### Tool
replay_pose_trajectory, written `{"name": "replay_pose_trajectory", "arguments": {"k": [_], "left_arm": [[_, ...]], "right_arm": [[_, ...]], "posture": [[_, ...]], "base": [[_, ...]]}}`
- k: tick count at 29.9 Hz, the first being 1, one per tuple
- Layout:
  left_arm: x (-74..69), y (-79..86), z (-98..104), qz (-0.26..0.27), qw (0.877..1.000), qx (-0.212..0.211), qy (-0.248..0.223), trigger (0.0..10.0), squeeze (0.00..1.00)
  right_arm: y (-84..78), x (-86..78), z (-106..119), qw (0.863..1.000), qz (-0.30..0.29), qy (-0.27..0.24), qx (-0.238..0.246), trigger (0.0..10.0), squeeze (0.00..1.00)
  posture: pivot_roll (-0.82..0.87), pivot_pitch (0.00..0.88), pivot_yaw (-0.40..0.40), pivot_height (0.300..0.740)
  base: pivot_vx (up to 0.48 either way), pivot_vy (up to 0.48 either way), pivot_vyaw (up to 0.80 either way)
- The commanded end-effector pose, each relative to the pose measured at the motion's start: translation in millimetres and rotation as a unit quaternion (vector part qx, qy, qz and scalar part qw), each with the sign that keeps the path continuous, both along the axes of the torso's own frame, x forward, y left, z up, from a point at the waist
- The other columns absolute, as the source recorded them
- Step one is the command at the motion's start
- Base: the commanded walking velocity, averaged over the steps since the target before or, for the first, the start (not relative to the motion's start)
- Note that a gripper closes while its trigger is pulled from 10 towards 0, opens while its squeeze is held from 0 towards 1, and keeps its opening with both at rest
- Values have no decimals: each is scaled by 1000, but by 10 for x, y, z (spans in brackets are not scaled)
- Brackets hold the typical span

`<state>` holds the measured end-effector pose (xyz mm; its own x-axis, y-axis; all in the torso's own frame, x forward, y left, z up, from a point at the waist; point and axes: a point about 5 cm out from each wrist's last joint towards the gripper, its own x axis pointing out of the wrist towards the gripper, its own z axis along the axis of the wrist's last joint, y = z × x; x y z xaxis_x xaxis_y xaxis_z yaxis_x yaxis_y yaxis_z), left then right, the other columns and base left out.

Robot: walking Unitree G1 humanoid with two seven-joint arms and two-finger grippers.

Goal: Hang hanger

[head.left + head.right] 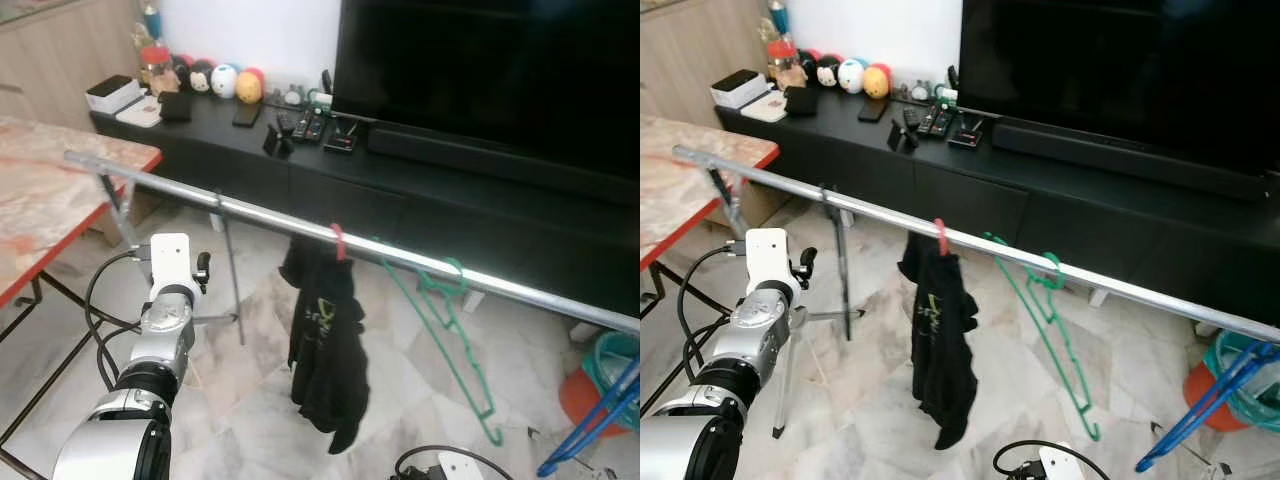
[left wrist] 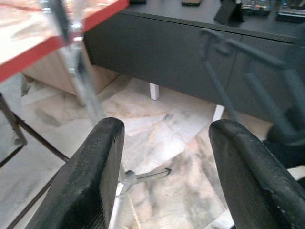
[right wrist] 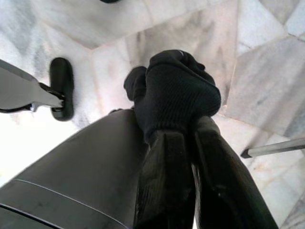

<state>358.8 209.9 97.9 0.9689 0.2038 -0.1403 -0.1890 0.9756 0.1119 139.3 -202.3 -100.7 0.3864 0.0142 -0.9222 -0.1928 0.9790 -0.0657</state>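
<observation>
A silver rail (image 1: 250, 212) runs across the room from the left down to the right. On it hangs a red hanger (image 1: 339, 241) carrying a black garment (image 1: 325, 345), and beside it an empty green hanger (image 1: 452, 310). A blue hanger (image 1: 598, 410) hangs low at the far right, on the rail. My left arm (image 1: 165, 330) is raised below the rail's left part. Its gripper (image 2: 167, 176) is open with nothing between the fingers, facing the rack's upright pole (image 2: 78, 67). My right gripper (image 3: 188, 136) hangs idle, shut, over a black knitted shape (image 3: 178, 90).
A marble table with a red edge (image 1: 60, 215) stands at the left. Behind the rail a long black TV console (image 1: 420, 170) carries remotes, toys and a large dark TV (image 1: 490, 70). The rack's tripod stand (image 1: 232, 290) rests on the marble floor. A teal and red bucket (image 1: 610, 370) sits far right.
</observation>
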Motion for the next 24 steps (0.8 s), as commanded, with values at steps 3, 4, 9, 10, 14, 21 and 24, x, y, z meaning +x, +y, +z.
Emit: {"name": "replay_pose_trajectory", "arguments": {"k": [3,4,9,10,14,21,24], "left_arm": [[17,-49,47,-16,1000,2,-13,10000,0],[19,-62,49,-21,1000,2,-13,10000,0],[25,-88,58,-25,1000,-3,-17,10000,0],[25,-88,58,-25,1000,-3,-17,10000,0],[39,-130,80,-36,999,-8,-23,10000,0],[42,-192,97,-54,998,-16,-32,10000,0],[39,-201,95,-54,998,-17,-32,10000,0]], "right_arm": [[-33,-13,2,1000,-6,-3,-2,10000,0],[-34,-13,2,1000,-6,-3,-2,10000,0],[-36,-12,3,1000,-6,-3,-2,10000,0],[-36,-12,3,1000,-6,-3,-2,10000,0],[-38,-8,4,1000,-6,-3,-2,10000,0],[-39,-6,5,1000,-7,-4,-4,10000,0],[-40,-5,5,1000,-8,-5,-4,10000,0]], "posture": [[-84,0,-37,740],[-84,0,-37,740],[-84,0,-37,740],[-84,0,-37,740],[-84,0,-37,740],[-79,0,-39,740],[-80,0,-37,740]], "base": [[0,0,0],[0,0,0],[0,0,0],[0,0,0],[0,0,0],[0,0,0],[0,0,0]]}}
